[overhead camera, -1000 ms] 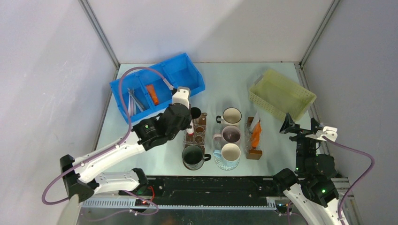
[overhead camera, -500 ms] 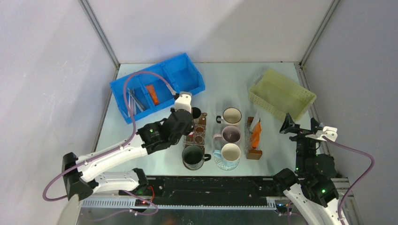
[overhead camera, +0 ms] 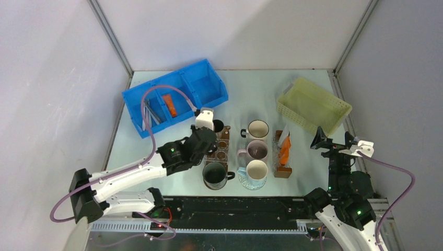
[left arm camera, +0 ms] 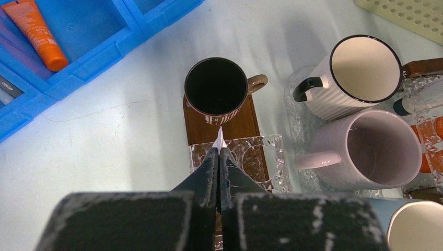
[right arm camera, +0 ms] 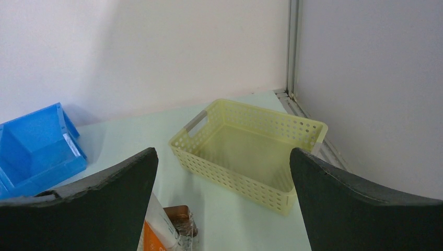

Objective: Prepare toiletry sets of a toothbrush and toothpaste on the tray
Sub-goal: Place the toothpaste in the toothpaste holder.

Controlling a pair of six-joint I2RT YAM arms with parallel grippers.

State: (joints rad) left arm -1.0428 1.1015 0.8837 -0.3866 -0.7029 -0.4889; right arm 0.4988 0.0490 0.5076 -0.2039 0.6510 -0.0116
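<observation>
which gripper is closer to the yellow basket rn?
Right. The right gripper sits just on the near side of the yellow basket, facing it. The left gripper is well to its left, over the clear box by the brown mug.

Blue bin back-left; yellow basket back-right; perhaps five mugs between.

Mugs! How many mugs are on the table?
5. A brown mug at the back left, a dark green mug in front of it, then a white mug, a pink mug and a pale blue mug in a row to their right. The left arm may hide more.
</observation>
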